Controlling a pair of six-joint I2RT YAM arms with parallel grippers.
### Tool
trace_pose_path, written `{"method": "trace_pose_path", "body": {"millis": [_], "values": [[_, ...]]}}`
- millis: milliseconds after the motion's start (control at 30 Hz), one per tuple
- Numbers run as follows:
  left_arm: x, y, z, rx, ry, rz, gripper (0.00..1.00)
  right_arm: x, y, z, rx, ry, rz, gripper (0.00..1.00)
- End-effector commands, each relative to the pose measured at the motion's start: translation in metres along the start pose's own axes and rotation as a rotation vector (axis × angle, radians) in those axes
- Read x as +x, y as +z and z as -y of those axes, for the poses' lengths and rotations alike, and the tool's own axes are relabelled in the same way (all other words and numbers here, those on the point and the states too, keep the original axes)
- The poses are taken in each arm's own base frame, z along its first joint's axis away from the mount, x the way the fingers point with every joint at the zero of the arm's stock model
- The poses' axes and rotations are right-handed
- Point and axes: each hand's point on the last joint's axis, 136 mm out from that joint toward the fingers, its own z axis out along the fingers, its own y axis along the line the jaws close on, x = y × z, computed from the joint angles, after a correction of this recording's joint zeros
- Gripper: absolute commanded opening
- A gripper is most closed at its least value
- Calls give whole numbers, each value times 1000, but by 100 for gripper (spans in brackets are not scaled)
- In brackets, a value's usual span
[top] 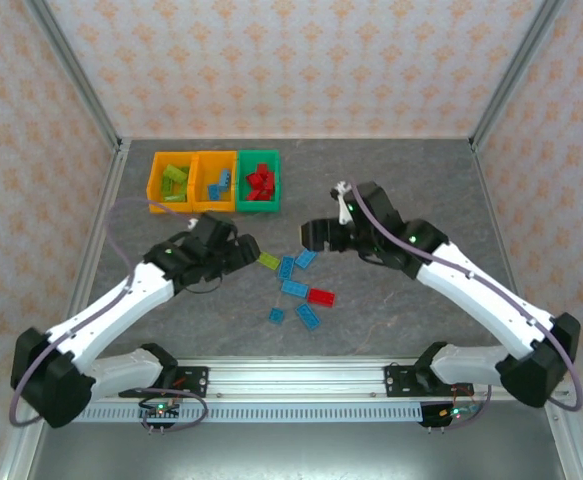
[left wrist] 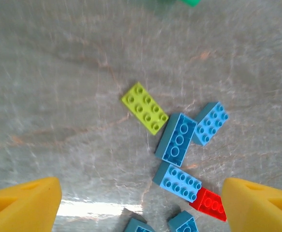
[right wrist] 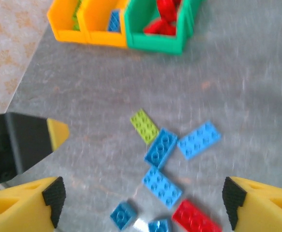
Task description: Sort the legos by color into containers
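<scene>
Several loose legos lie mid-table: a lime brick (top: 268, 261), light blue bricks (top: 294, 288) and one red brick (top: 321, 296). At the back stand three containers in a row. The left orange bin (top: 156, 182) holds lime bricks, the middle orange bin (top: 200, 182) holds blue ones, and the green bin (top: 276, 184) holds red ones. My left gripper (top: 243, 250) hovers open just left of the lime brick (left wrist: 144, 108), nothing between its fingers (left wrist: 24, 205). My right gripper (top: 316, 235) hangs open above the pile's far right side, looking down on the blue bricks (right wrist: 162, 186) and red brick (right wrist: 196, 217).
Patterned walls and metal posts enclose the grey table (top: 421, 180). Bare surface lies to the right of the pile and between the pile and the bins. The left gripper's black and yellow tip (right wrist: 57, 133) shows at the left of the right wrist view.
</scene>
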Motion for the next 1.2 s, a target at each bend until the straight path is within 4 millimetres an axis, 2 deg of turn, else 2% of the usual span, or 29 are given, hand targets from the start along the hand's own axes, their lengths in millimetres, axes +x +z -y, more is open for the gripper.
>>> {"method": "trace_pose_path", "body": {"millis": [0, 167, 300, 467, 600, 800, 867, 967, 1067, 1167], "values": [[5, 23, 15, -32, -121, 17, 87, 21, -10, 6, -24, 111, -4, 91], [21, 65, 35, -106, -91, -25, 86, 35, -18, 29, 50, 135, 26, 95], [20, 93, 30, -190, -115, -18, 85, 35, -18, 38, 108, 125, 25, 96], [16, 107, 15, -308, -125, -3, 81, 39, -17, 49, 176, 116, -3, 95], [13, 121, 2, -334, -150, 8, 80, 41, -16, 49, 175, 122, -9, 96], [11, 137, -1, -332, -137, -11, 79, 43, -13, 50, 172, 132, -15, 95], [15, 144, -7, -345, -149, -45, 72, 43, -13, 48, 166, 136, -16, 96], [23, 151, -12, -351, -132, -96, 56, 43, -14, 46, 159, 146, -19, 96], [27, 150, -17, -375, -103, -122, 43, 44, -13, 41, 130, 159, -31, 96], [29, 144, -23, -370, -100, -120, 34, 55, -4, 25, 44, 151, -105, 96]]}}
